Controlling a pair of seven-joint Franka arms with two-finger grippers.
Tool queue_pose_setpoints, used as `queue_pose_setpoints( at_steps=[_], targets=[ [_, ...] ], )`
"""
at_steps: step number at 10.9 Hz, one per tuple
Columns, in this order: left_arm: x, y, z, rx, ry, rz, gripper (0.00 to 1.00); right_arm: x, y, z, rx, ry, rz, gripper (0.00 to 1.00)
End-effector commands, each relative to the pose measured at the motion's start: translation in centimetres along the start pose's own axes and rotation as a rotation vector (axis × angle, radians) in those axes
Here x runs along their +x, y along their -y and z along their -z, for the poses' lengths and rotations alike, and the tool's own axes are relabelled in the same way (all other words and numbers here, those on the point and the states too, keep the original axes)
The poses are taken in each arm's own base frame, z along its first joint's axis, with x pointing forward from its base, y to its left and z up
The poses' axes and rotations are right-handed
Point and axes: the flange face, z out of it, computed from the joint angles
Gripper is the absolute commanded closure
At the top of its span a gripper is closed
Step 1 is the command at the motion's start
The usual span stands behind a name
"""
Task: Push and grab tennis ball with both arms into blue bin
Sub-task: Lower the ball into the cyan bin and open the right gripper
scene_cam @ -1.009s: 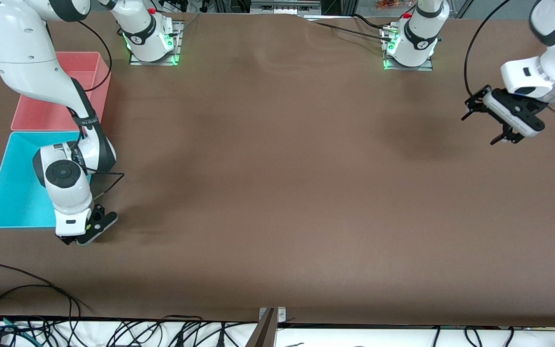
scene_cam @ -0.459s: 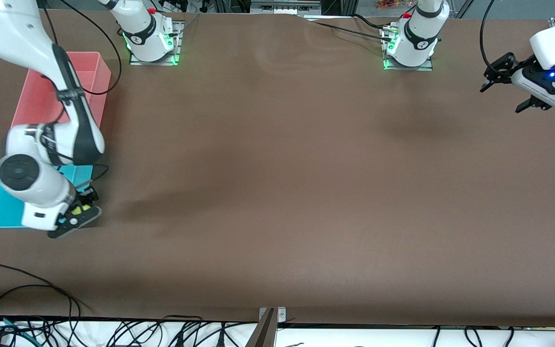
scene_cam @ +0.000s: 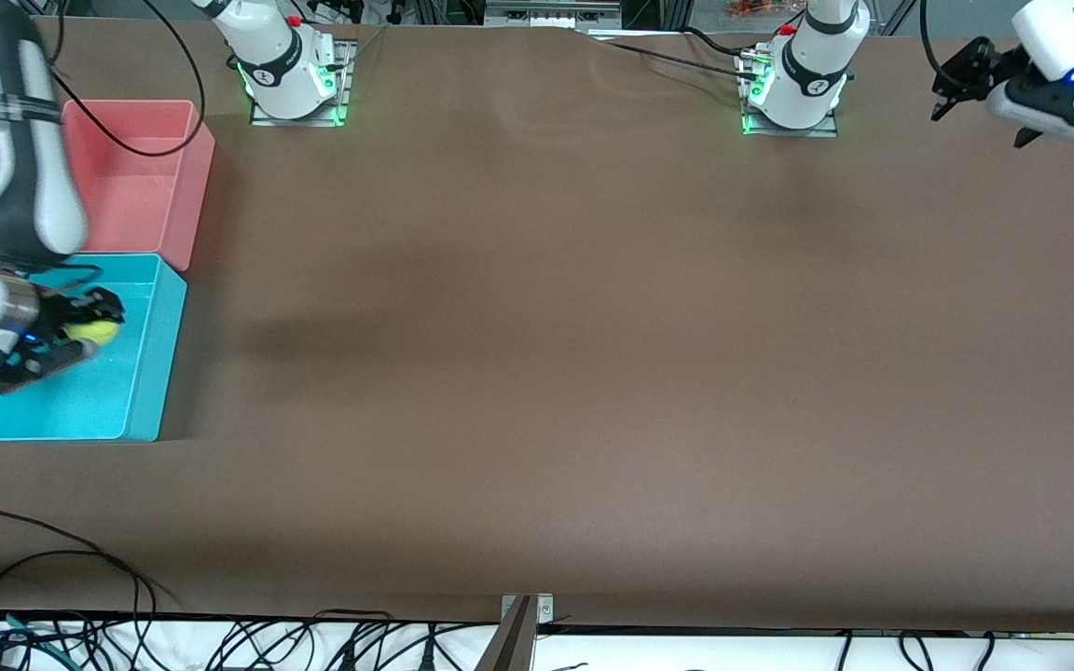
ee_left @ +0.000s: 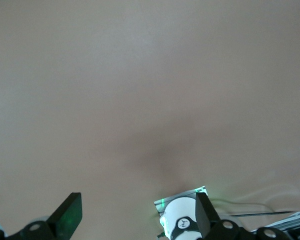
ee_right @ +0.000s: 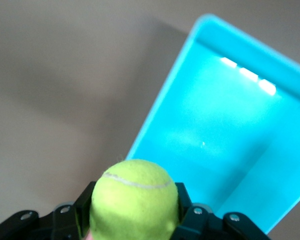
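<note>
The right pincer (scene_cam: 80, 337) is clamped on the tennis ball (scene_cam: 92, 330). In the right wrist view the ball (ee_right: 135, 200) sits between the two black fingers (ee_right: 82, 212), which press against its sides. The front view shows the pincer and ball in the air over the blue bin (scene_cam: 147, 373), above the half of the bin farther from the front camera. The right arm (scene_cam: 20, 186) reaches down to this position from the right arm's end of the surface.

The blue bin stands on the brown surface (scene_cam: 546, 373) at the right arm's end. Its interior (ee_right: 224, 135) is visible in the right wrist view, with bright light reflections on one inner wall. The pink bin (scene_cam: 197, 168) stands directly beside the blue bin, farther from the front camera, and their walls meet or nearly meet.

The left pincer (scene_cam: 980, 89) is fully spread and holds nothing. It hangs in the air over the left arm's end of the surface, near the left arm's base (scene_cam: 793, 89). The left wrist view shows both fingertips (ee_left: 70, 215) well apart, with bare surface and the green-lit base (ee_left: 182, 220) below them. The left arm is moving up.
</note>
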Motion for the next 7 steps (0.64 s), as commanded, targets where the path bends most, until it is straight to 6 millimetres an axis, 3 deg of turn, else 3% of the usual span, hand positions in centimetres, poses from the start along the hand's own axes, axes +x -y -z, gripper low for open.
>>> queue_pose_setpoints(
  at_steps=[1, 2, 5, 7],
  targets=[
    [-0.5, 0.1, 4.3, 0.014, -0.022, 0.132, 0.00, -6.6, -4.6, -4.3, 0.096, -0.077, 0.011, 0.65],
    [-0.7, -0.3, 5.1, 0.017, -0.031, 0.164, 0.00, -8.2, -5.8, -6.2, 0.124, -0.074, 0.006, 0.65],
    [1.4, -1.1, 5.1, -0.030, -0.035, 0.301, 0.00, -9.2, -7.4, -11.0, 0.230, -0.116, 0.010, 0.65],
    [2.3, 0.5, 4.5, -0.146, -0.045, 0.410, 0.00, -9.5, -7.7, -14.2, 0.286, -0.103, 0.007, 0.64]
  ],
)
